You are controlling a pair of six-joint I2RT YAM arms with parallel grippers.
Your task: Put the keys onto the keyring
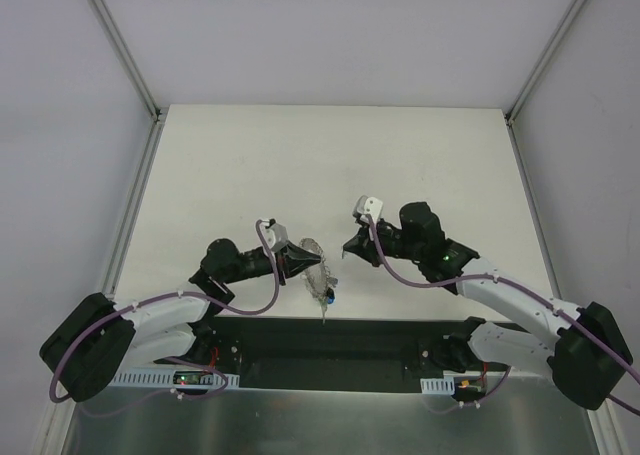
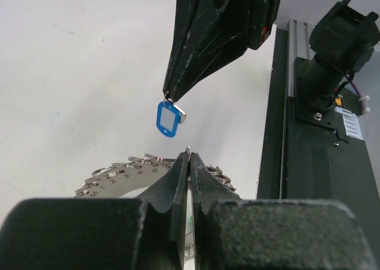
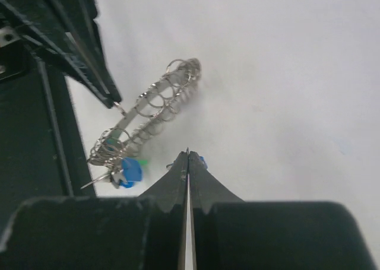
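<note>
The silvery keyring (image 1: 314,259) hangs over the near table edge, pinched by my left gripper (image 1: 303,265), whose jaws are shut on its thin edge (image 2: 189,153). The ring's jagged band (image 2: 119,176) runs left of my fingers. In the right wrist view the keyring (image 3: 151,110) slants, with a blue-tagged key (image 3: 130,170) and a bit of green hanging at its lower end (image 1: 326,297). My right gripper (image 1: 349,245) is shut on the small loop of another blue-tagged key (image 2: 168,118), held just above and apart from the ring. That key's blue edge (image 3: 202,160) peeks from behind my right fingers.
The black base plate (image 1: 330,340) with both arm mounts runs along the near edge, and shows as a dark motor block (image 2: 332,74) in the left wrist view. Metal frame posts (image 1: 130,65) and grey walls bound the white table (image 1: 330,165).
</note>
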